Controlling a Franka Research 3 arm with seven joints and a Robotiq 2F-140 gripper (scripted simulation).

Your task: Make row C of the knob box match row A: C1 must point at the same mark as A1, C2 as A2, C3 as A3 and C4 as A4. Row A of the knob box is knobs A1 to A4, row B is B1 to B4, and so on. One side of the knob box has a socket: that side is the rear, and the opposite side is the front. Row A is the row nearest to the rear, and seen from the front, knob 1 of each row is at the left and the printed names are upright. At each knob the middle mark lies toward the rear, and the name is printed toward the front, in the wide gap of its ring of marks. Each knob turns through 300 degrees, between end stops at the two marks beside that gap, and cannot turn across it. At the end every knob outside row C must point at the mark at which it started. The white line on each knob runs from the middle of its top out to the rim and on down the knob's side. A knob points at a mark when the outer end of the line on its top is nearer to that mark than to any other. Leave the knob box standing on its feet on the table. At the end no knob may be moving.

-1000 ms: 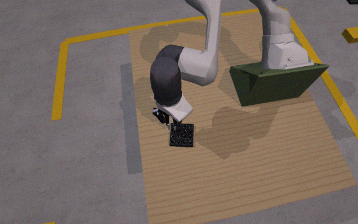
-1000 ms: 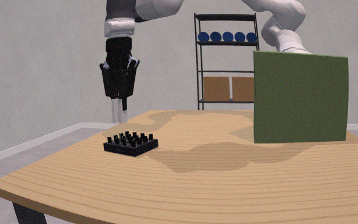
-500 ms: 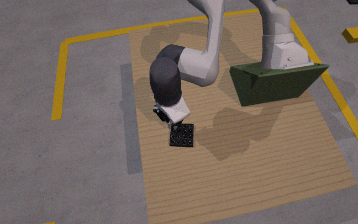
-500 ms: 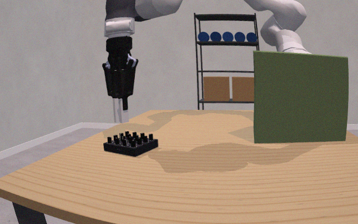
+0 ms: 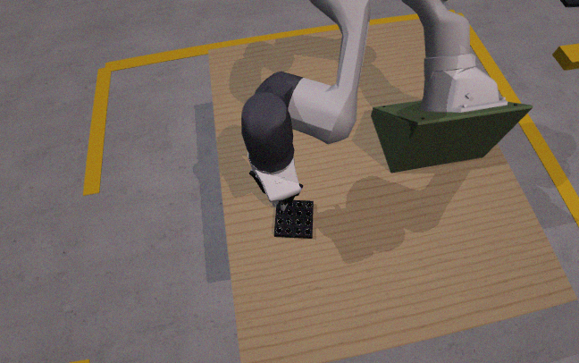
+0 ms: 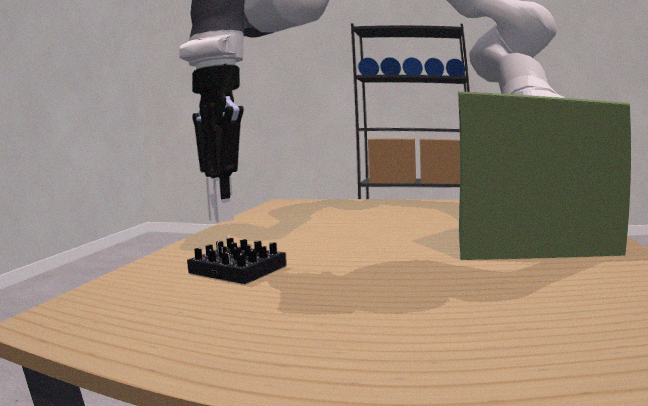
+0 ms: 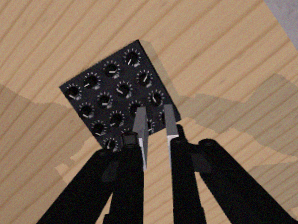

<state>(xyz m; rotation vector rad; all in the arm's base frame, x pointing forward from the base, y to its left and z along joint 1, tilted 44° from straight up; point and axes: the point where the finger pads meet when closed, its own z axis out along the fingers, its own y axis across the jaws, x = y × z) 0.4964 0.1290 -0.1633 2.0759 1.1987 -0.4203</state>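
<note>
Knob box (image 5: 294, 236) (image 6: 216, 271) (image 7: 86, 101) stands on the tabletop (image 5: 402, 291) (image 6: 350, 350) (image 7: 45, 30), below the claw (image 5: 284, 207) (image 6: 219, 210) (image 7: 155, 118). Claw: empty, fingers slightly parted. In the wrist view, the box's edges lie oblique to the fingers; alignment appears necessary before descent.

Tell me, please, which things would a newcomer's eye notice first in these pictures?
Probably the green block, standing at the right in the exterior view, with the pale foot of the arm on its top. Next comes the black end effector, pointing down above the small black knob box. Behind, blue balls line a shelf of the dark rack.
</note>
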